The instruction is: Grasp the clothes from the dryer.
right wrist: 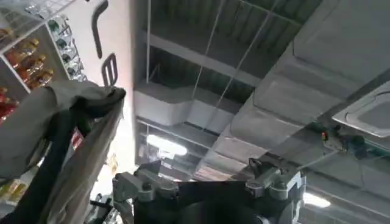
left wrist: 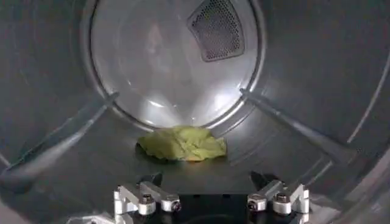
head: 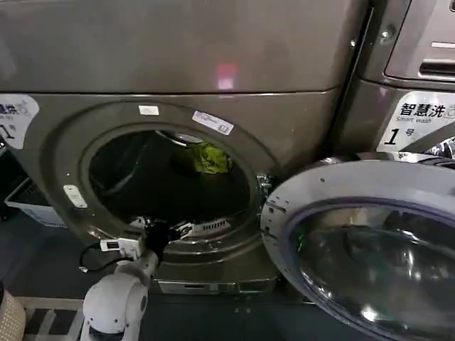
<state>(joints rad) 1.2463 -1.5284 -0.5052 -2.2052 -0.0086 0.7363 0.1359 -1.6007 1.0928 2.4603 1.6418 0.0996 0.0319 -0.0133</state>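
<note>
We see the dryer (head: 213, 92) with its door (head: 370, 241) swung open to the right, then the drum (left wrist: 55, 73), then a crumpled yellow-green cloth (left wrist: 183, 143) lying on the drum floor near the back wall. The left gripper (left wrist: 210, 201) sits at the drum mouth, fingers (left wrist: 146, 198) spread and empty, well short of the cloth. We judge the cloth light, soft and limp; a pinch on its raised top fold should hold. The left wrist view reveals the drum's floor and vent (left wrist: 216, 27), which the head view leaves dark. The right gripper (right wrist: 207, 189) points at the ceiling, released.
</note>
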